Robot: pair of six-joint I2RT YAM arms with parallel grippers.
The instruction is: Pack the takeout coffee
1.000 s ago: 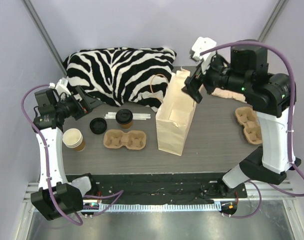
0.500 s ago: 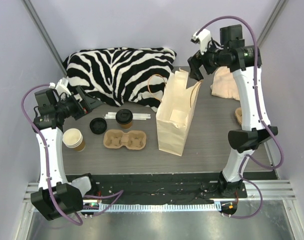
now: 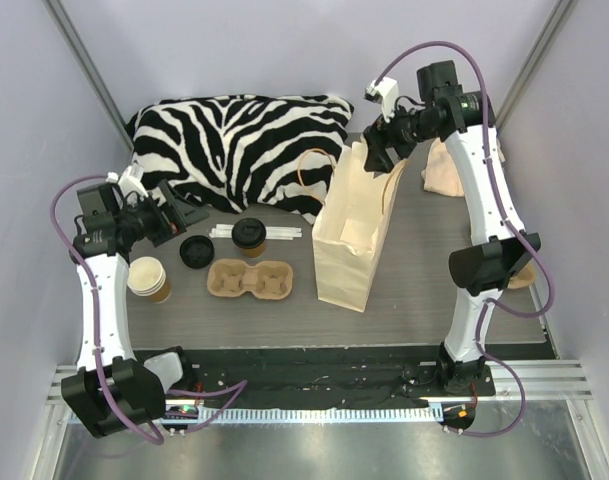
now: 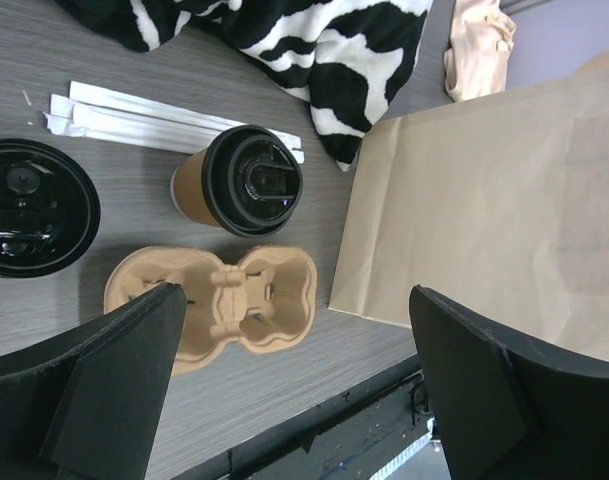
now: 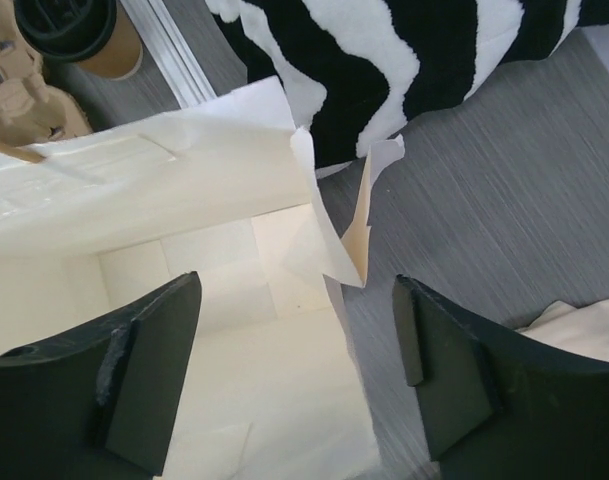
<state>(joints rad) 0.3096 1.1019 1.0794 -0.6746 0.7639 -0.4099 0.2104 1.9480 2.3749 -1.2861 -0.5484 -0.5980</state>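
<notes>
**Both hands open, coffee on the table**

On a grey wood-grain table (image 3: 424, 275) walled in pale lilac, the takeout coffee (image 3: 249, 234) stands upright under its black lid, just behind a pulp cup carrier (image 3: 250, 279) and beside wrapped straws (image 3: 282, 232). A loose black lid (image 3: 196, 251) lies just to its left, and a white-topped cup (image 3: 147, 279) stands near the left arm. The left hand (image 3: 184, 212) hovers wide open and empty, left of the coffee. The right hand (image 5: 296, 290), also wide open and empty, hangs over the open mouth of the paper bag (image 3: 349, 240).
</notes>
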